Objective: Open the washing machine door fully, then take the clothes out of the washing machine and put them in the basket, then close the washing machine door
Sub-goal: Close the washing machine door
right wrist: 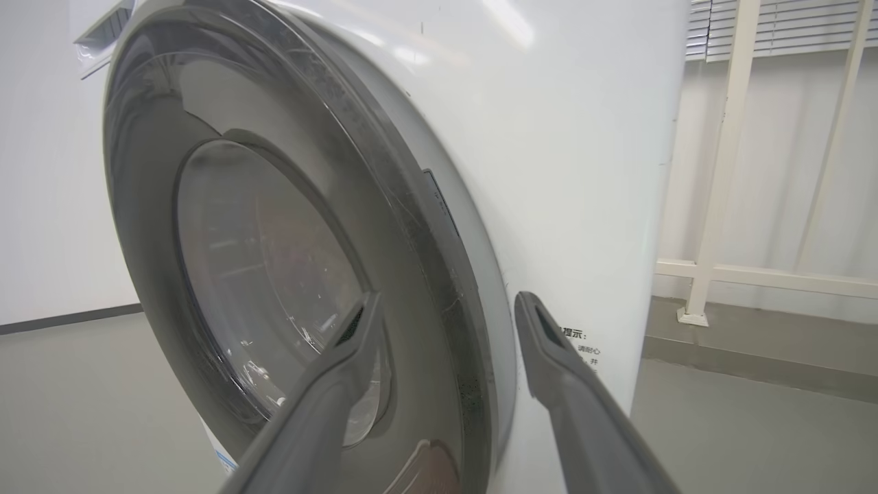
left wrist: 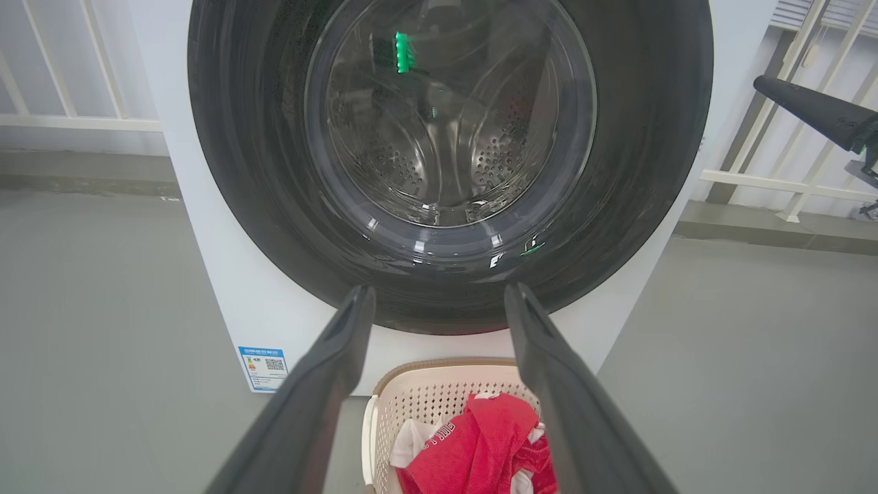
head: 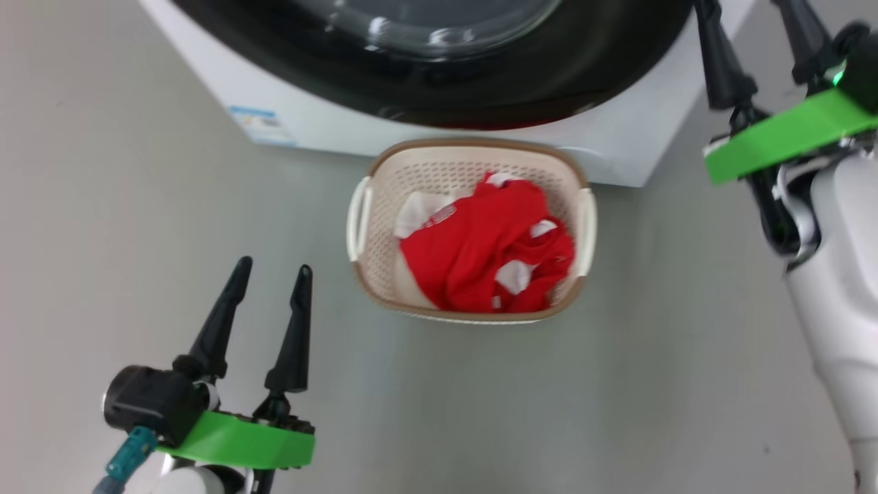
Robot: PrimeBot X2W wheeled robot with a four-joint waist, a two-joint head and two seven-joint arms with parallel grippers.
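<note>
The washing machine door (left wrist: 449,137) lies flat against the washing machine (left wrist: 274,309), at 12 o'clock in the head view, and looks closed; whether its latch has caught I cannot tell; the clothes (head: 480,254) are heaped in the basket (head: 384,206), which sits on the floor just beside the machine's front, at 6 o'clock from the door. The right gripper (right wrist: 446,302), at 2 o'clock in the head view, has its jaws spread wide and grips nothing; in its wrist view the fingers seem to straddle the door's black rim at the edge, and I cannot tell if either touches it. The left gripper (head: 274,267) hangs at 8 o'clock from the basket, jaws equally wide and empty. The likely fault is a door that only rests shut; it could swing out once nothing presses it. A careless retreat by the right arm could hook a finger on the rim and drag it open; a sweep by the left arm towards 3 o'clock could knock the light basket.
</note>
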